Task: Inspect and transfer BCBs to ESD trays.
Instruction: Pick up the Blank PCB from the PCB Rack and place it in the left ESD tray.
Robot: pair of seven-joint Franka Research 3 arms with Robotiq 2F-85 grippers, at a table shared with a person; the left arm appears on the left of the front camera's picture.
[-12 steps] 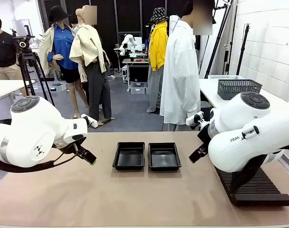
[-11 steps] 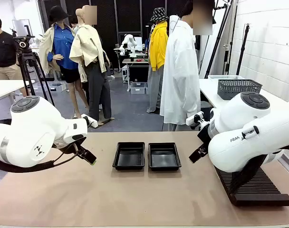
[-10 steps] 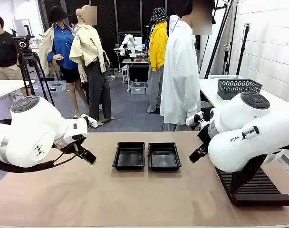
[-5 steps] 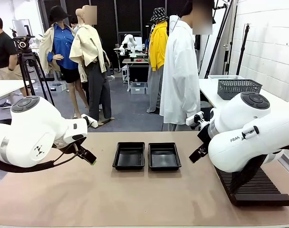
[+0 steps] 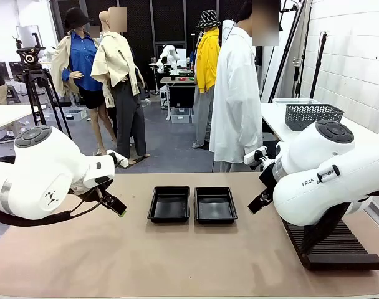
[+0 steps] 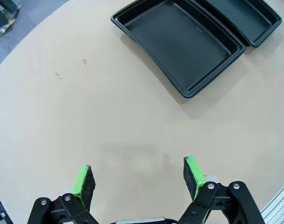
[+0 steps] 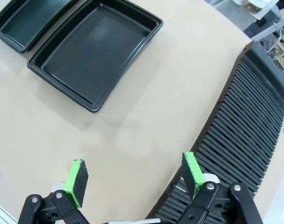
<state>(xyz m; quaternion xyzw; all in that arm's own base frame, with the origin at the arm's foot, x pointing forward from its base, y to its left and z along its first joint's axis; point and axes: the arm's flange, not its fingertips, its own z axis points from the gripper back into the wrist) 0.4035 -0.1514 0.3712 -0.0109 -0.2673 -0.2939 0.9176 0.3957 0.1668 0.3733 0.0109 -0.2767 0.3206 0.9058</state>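
ESD trays [image 5: 169,220] side by side at centre, front view. Wrist views: left gripper [image 6: 137,171], right gripper [image 7: 132,171] jaws released above table [image 6: 132,112]; ribbed rack [image 7: 244,130] beside right.

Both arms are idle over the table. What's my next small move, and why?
Probably hold position with pincers open. Both ESD trays lie empty, the slotted rack by the right pincer looks bare, and the left pincer hovers over the tabletop, so there seems nothing to grasp until a board arrives.
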